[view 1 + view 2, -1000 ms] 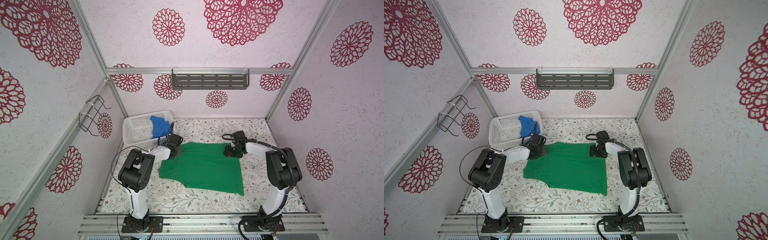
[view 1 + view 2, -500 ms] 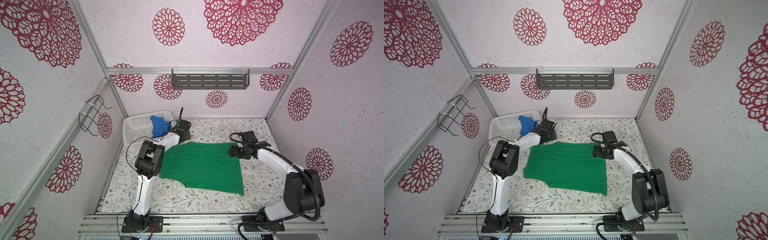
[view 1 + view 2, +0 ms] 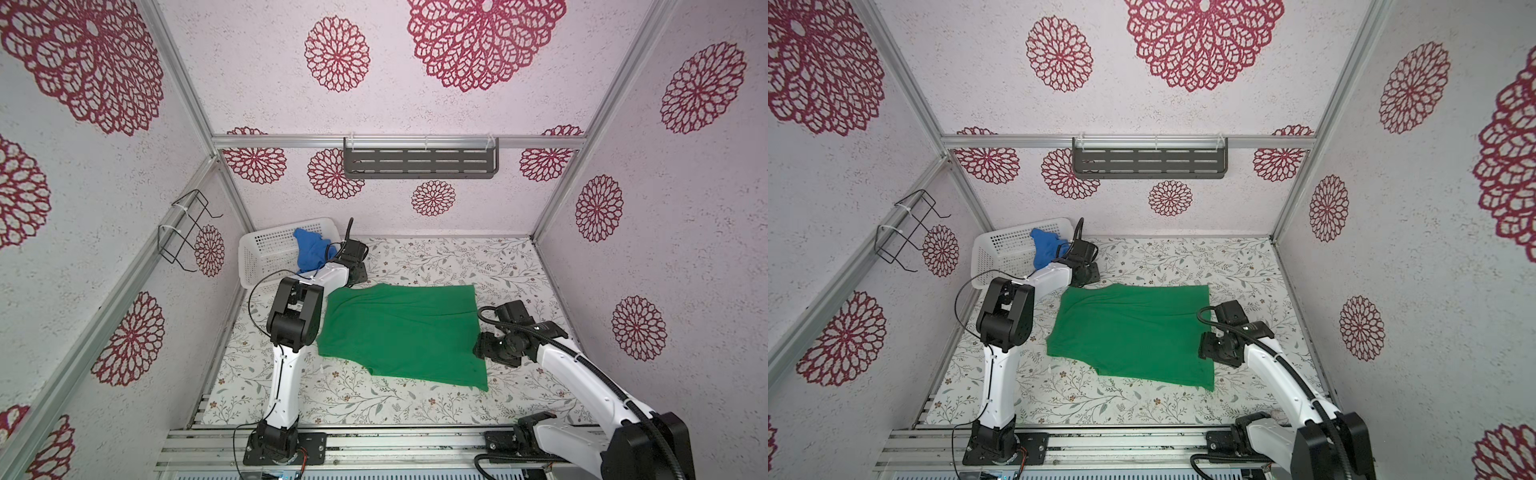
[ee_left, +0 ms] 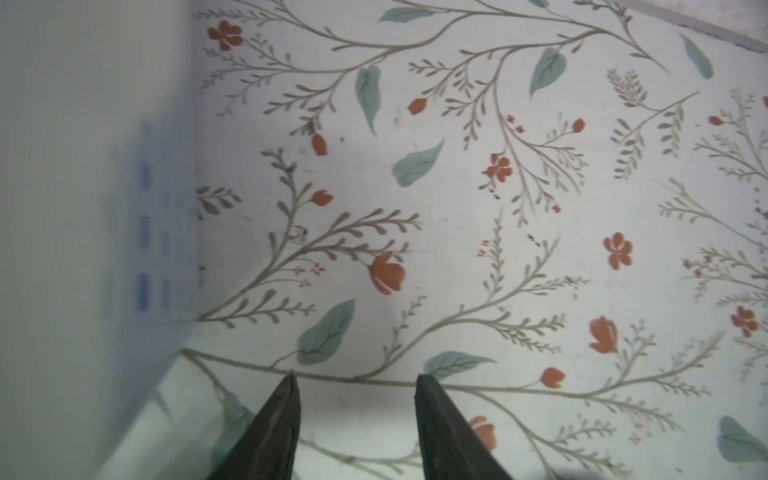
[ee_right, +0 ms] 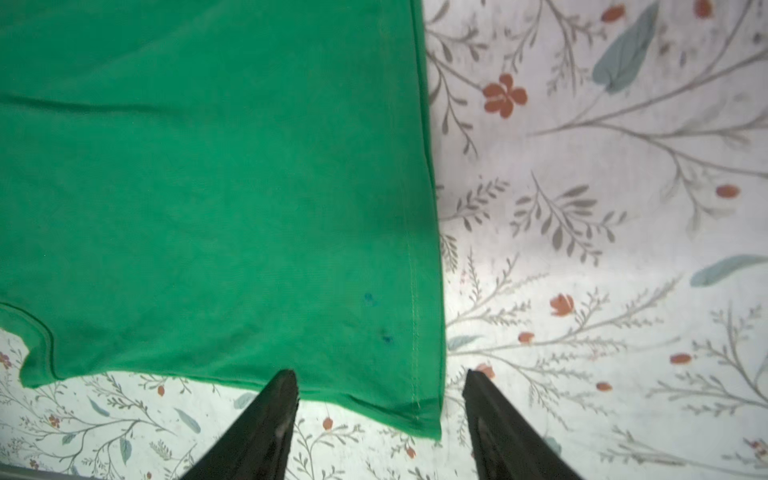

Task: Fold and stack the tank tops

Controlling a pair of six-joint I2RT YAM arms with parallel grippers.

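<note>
The green tank top [image 3: 399,332] [image 3: 1129,332] lies spread flat on the floral table in both top views. The blue tank top [image 3: 311,251] [image 3: 1045,247] sits bunched in the white basket [image 3: 266,249] [image 3: 1000,249] at the back left. My left gripper [image 3: 357,275] [image 4: 355,378] is open over bare table beside the basket wall [image 4: 83,208], off the green top's back left corner. My right gripper [image 3: 478,351] [image 5: 379,372] is open by the green top's [image 5: 208,187] right hem, and its front right corner lies between the fingers, ungripped.
A dark slotted shelf [image 3: 419,158] hangs on the back wall and a wire rack [image 3: 187,232] on the left wall. The enclosure walls stand close round the table [image 3: 457,262]. The metal rail with both arm bases [image 3: 374,444] runs along the front.
My left gripper left the green top's back left corner and moved back towards the basket. My right gripper came forward along the right hem from the back right corner, jaws just as wide.
</note>
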